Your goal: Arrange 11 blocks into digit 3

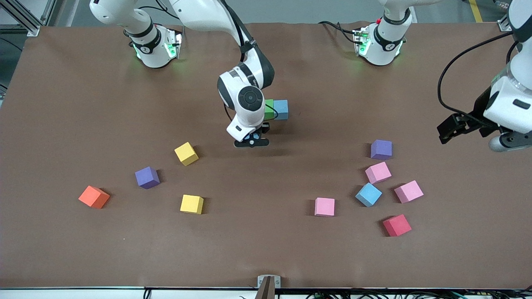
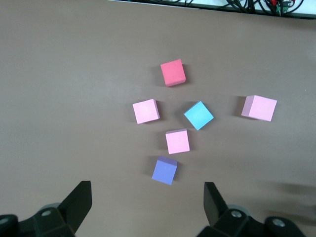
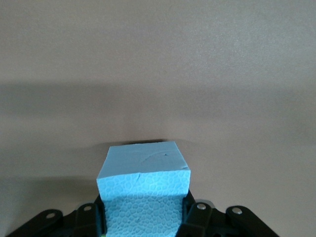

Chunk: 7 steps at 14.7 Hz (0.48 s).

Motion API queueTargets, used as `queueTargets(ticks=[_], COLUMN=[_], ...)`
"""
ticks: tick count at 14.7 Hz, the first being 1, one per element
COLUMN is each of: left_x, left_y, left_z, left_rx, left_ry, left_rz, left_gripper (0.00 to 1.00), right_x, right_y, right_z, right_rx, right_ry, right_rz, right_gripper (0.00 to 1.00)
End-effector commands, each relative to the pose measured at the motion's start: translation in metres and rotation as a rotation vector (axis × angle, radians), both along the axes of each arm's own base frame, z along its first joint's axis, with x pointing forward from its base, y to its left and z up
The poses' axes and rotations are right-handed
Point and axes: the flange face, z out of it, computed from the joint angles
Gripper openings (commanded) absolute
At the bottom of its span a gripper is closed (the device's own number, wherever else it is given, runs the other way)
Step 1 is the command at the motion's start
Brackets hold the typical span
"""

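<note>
The front view counts two yellow blocks (image 1: 186,153), two purple (image 1: 147,177), three pink (image 1: 324,207), one red (image 1: 397,225), one orange cube (image 1: 94,197), one green (image 1: 269,109) and two blue blocks (image 1: 281,109) lying on the table (image 1: 83,104). The left wrist view shows the left gripper (image 2: 148,202) spread wide over six blocks. The right wrist view shows the right gripper (image 3: 144,210) clamped on one light-blue block (image 3: 143,185) above bare table.

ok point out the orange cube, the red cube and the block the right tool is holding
orange cube (image 1: 94,196), front view, top face
red cube (image 1: 397,225), front view, top face
blue block (image 3: 143,165), right wrist view, top face
</note>
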Motion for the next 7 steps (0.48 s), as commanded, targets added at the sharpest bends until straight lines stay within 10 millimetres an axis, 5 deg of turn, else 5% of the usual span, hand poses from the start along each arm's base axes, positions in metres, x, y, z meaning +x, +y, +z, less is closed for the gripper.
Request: queueTargets(ticks=[1,7], left_x=[-0.026,-0.06], left_y=[0.009,0.049], left_z=[0.01,0.019], left_rx=[-0.003,-0.035], left_ry=[0.025,0.072], left_rz=[-0.038,-0.112], left_gripper=[1.0,1.0], right_x=[-0.006,-0.019], right_y=[0.003,0.002], right_z=[0.002,-0.007], right_rx=[0.011,0.003], right_ry=[-0.015,0.014], right_rz=[0.02,0.068], right_gripper=[0.28,0.28])
